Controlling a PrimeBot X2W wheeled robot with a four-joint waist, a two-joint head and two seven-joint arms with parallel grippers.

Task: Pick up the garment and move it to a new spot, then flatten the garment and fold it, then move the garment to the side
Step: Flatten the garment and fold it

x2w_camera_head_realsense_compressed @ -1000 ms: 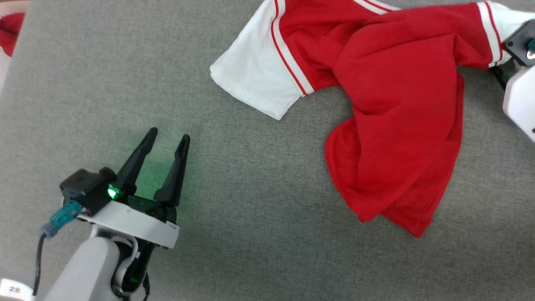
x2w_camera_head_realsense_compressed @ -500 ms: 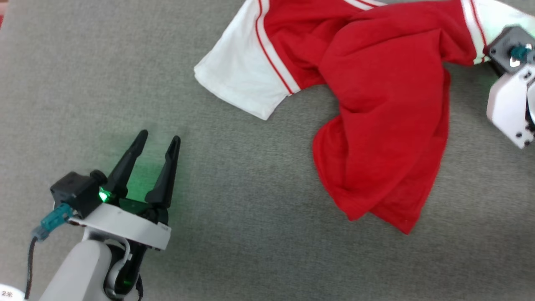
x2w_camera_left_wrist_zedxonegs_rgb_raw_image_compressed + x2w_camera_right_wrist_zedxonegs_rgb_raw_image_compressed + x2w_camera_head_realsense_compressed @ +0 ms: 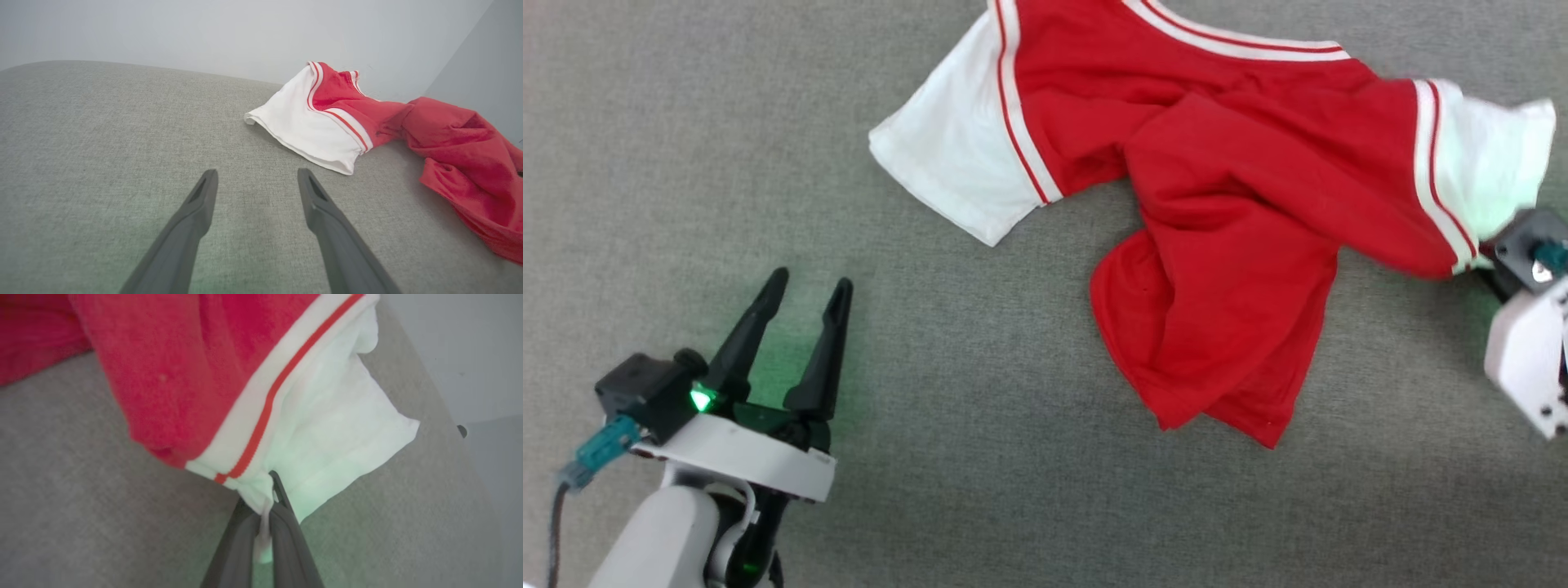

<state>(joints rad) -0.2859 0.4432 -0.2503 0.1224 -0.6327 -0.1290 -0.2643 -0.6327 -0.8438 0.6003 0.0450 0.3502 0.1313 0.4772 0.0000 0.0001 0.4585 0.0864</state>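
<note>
As right gripper (image 3: 264,496) pinches one garment (image 3: 1225,245), left gripper (image 3: 809,282) spread

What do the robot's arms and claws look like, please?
The left claw has two long, tapered black fingers on a black base, a white wrist collar and a pale grey forearm. A black camera box with a green light sits beside it, trailing a teal plug and dark cable. The right claw has matching dark fingers; its wrist housing is white.
</note>
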